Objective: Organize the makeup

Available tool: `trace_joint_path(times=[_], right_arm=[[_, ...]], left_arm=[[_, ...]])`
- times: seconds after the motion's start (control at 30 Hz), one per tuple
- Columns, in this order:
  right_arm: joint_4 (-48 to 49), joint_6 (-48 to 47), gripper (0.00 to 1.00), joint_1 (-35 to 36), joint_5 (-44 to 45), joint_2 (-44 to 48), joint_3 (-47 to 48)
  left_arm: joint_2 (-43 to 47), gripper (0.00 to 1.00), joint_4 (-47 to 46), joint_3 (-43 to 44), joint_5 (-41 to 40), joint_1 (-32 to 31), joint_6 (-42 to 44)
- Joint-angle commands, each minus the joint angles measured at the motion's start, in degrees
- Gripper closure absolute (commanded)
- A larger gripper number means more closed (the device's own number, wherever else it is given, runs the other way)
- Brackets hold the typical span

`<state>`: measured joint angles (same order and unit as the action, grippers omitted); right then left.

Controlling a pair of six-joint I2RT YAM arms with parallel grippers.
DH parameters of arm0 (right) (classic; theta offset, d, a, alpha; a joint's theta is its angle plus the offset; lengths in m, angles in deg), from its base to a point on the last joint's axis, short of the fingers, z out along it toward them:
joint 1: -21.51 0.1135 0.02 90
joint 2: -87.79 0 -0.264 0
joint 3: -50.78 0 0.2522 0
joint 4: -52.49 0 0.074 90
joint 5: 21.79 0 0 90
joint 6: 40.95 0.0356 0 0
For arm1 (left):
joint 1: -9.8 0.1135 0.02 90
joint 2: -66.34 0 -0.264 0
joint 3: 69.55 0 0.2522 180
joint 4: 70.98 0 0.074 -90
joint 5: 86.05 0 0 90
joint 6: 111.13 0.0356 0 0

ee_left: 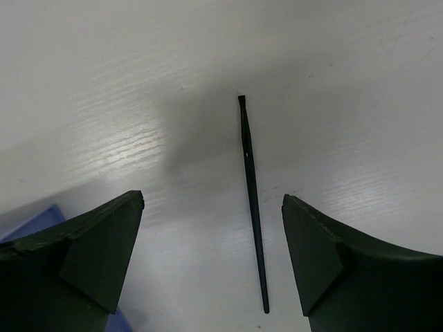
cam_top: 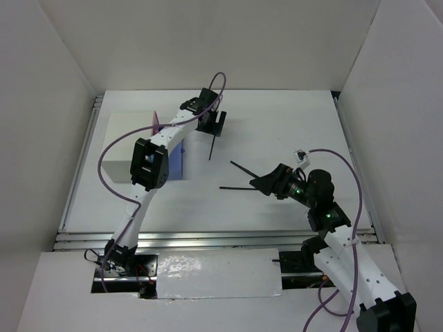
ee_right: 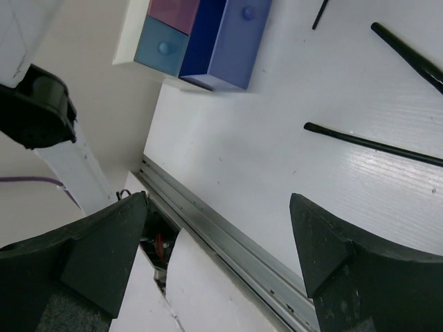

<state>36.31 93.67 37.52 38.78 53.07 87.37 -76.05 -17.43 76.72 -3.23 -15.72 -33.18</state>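
White table point(cam_top: 291, 124) fills top view. Drawer box point(cam_top: 119, 162) sits centre-left, partly hidden by left arm; its blue drawer point(ee_right: 232, 38) is pulled out. Left gripper point(ee_left: 212, 204), jaws spread wide, hangs over thin black pencil point(ee_left: 250, 194), w/o touching it. Right gripper point(ee_right: 218, 200) is likewise spread, holding nothing. Second pencil point(ee_right: 370, 144) and third pencil point(ee_right: 408, 55), upper right of its view, are cut off by frame edge.

- A box point(cam_top: 123, 149) is set on the left of the table point(cam_top: 291, 124), with one drawer point(cam_top: 178, 160) pulled out.
- One thin pencil point(cam_top: 212, 146) is laid just right of the drawer.
- A second pencil point(cam_top: 242, 168) and a third pencil point(cam_top: 235, 187) are laid further right, the third nearer the front.
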Motion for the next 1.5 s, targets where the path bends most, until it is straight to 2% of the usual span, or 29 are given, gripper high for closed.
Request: trace_joint_path(times=[0.0,0.2,0.37,0.4,0.53,0.6,0.7,0.83,0.97,1.0,1.07,1.1,1.33,1.43,1.47], right_arm=[[-1.1,-1.4,0.09,0.6,-1.8,1.4,0.2],[2.0,-0.6,0.09,0.6,-6.8,1.0,-0.5],[2.2,-1.4,0.09,0.6,-9.9,-0.2,0.0],[2.2,-1.5,0.09,0.8,-10.7,-0.4,0.2],[1.0,-3.7,0.09,4.9,-9.6,-1.7,3.3],[0.3,-4.3,0.09,6.2,-9.1,-1.7,4.0],[-1.4,-5.1,0.09,8.2,-8.4,-1.6,4.9],[-2.9,-5.6,0.09,9.7,-8.4,-1.8,6.0],[-3.6,-6.2,0.09,10.1,-8.2,-2.2,6.4],[-3.9,-6.5,0.09,10.2,-8.1,-2.3,6.5],[-4.5,-7.0,0.09,10.1,-7.8,-2.1,6.7],[-4.6,-7.1,0.09,10.1,-7.7,-1.9,6.7],[-4.6,-7.4,0.10,10.2,-7.4,-1.4,7.4],[-5.8,-8.4,0.10,10.2,-6.7,-1.2,8.7],[-6.0,-8.7,0.10,10.2,-6.5,-1.0,9.1]], left_arm=[[-2.8,0.06,-1.9,2.7,-0.2,-0.5,1.0],[-6.4,0.10,-2.9,5.3,-3.2,-1.2,0.1],[-8.5,0.18,-2.7,7.4,-6.7,-3.7,0.7],[-8.8,0.22,-2.4,7.5,-7.0,-4.2,0.6],[-10.2,0.27,-0.3,6.9,-6.0,-4.8,-1.4],[-11.6,0.33,2.0,6.8,-5.6,-4.8,-2.3],[-11.7,0.40,3.3,4.1,-5.0,-4.8,-3.9],[-10.2,0.43,2.4,-2.2,-4.9,-4.5,-5.7],[-8.9,0.58,3.1,-4.4,-1.8,-3.6,-6.6],[-8.8,0.65,3.4,-4.5,-1.1,-3.7,-6.4],[-8.8,0.70,4.9,-5.0,0.0,-3.7,-5.8],[-8.6,0.77,5.6,-5.3,0.5,-3.8,-5.2],[-6.7,0.87,10.7,-9.8,3.7,-3.9,-4.2],[-4.6,0.95,10.7,-14.2,5.1,-4.0,-4.1],[-4.0,1.00,10.7,-15.4,5.3,-4.0,-3.9]])
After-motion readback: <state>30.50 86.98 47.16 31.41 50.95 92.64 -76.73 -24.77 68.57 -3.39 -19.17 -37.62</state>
